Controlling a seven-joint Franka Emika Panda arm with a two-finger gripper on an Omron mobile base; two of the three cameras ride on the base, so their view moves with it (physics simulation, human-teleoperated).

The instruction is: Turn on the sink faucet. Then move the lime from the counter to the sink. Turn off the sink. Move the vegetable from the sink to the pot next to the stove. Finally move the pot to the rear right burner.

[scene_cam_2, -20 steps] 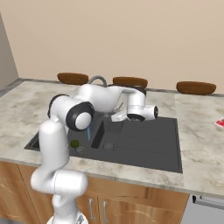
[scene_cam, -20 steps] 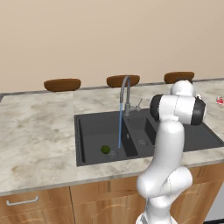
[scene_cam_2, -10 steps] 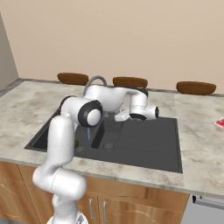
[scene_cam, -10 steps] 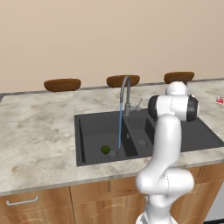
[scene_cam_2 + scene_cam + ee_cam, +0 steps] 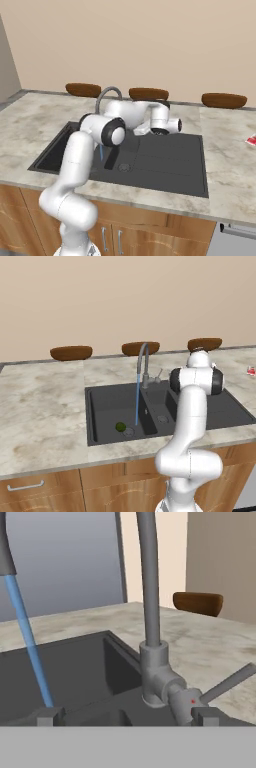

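Water [image 5: 137, 401] runs in a thin blue stream from the tap [image 5: 144, 363] into the bigger basin of the sink [image 5: 100, 431], and the lime [image 5: 120, 427] already lies on that basin's floor, just at about nine o'clock of the drain [image 5: 129, 431] where the stream lands. So the step in hand looks like shutting the water off. In the hand view the pincer [image 5: 128, 716] faces the base of the tap with its two dark tips spread wide, one under the stream and the other just below the lever [image 5: 227, 683], which sticks out toward three o'clock from the tap's body; nothing sits between the tips. From the right base view the wrist hovers low over the back edge of the sink, close to the tap, though whether a tip already touches the lever is hard to judge from these angles. The next move probably calls for nudging one finger against the lever and sweeping it back to its closed position, keeping clear of the tall neck. After that the lime waits to be picked out. The brown stools behind the counter play no part here.
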